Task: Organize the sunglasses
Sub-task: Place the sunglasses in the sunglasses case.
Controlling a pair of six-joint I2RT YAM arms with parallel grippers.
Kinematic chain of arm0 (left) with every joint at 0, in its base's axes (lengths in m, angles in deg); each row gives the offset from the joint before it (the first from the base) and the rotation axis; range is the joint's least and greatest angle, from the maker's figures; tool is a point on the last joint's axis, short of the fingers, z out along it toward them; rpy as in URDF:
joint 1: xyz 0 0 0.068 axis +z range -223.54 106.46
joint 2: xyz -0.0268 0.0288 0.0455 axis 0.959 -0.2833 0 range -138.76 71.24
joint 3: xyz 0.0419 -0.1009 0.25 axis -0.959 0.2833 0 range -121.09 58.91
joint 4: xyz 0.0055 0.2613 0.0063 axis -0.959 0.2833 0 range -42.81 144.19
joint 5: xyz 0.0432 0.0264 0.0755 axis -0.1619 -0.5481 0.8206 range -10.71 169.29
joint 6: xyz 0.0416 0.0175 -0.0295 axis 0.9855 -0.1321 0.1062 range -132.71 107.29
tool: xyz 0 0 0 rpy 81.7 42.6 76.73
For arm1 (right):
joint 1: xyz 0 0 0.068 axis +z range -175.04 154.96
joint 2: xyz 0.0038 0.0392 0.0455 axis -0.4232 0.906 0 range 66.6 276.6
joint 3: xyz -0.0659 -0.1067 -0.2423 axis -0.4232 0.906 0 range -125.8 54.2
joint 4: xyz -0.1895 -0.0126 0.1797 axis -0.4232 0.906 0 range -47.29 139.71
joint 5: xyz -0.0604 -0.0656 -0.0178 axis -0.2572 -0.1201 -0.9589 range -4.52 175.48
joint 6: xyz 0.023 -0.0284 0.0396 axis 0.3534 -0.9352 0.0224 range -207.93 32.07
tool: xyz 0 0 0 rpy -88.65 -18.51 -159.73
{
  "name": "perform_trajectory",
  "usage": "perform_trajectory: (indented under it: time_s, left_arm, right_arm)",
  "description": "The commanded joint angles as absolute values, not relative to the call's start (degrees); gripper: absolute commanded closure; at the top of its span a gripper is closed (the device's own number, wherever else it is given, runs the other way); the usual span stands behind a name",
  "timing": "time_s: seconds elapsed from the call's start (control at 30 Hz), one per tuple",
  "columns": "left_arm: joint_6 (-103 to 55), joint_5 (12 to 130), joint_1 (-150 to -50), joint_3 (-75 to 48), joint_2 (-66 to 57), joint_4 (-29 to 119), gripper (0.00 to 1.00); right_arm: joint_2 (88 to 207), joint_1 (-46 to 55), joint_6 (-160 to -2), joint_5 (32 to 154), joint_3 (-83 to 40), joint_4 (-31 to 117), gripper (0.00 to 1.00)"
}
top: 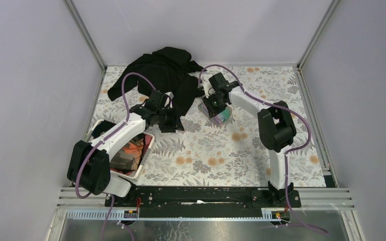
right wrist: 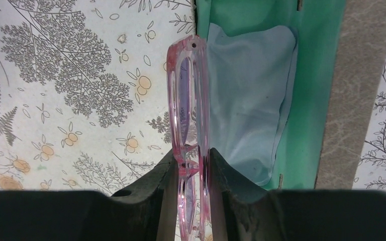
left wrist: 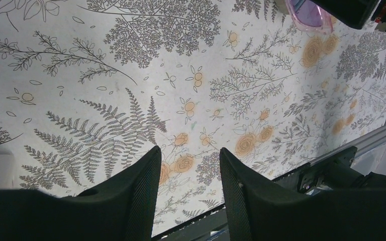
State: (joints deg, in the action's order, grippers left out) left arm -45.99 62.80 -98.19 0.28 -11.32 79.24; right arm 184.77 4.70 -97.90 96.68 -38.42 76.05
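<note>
Right wrist view: right claw (right wrist: 193,170) pinches folded sunglasses (right wrist: 186,100) edge-on, prob. to slot into open case (right wrist: 352,100) at their 3 o'clock, cloth (right wrist: 246,100) inside. Left claw (left wrist: 188,165) half-open, empty, hangs at their 9.

Overview from above; close wrist views share sunglasses (right wrist: 187,100).

The sunglasses (right wrist: 187,100) are hanging in the right gripper (right wrist: 191,160) at the rim of the case (right wrist: 314,100); the cloth (right wrist: 246,95) is lying inside.
</note>
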Motion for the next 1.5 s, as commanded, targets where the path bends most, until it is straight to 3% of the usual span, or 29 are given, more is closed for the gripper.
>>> perform_trajectory:
  time_s: [0.0, 1.47]
  left_arm:
    - [-45.0, 63.2, -97.7, 1.1, -10.5, 80.1, 0.49]
    - [-46.0, 63.6, -97.6, 2.6, -10.2, 80.3, 0.48]
  right_arm:
    - [186.4, 4.7, -101.7, 96.6, -41.6, 77.8, 0.69]
    - [190.4, 3.2, -103.5, 98.7, -45.3, 78.4, 0.69]
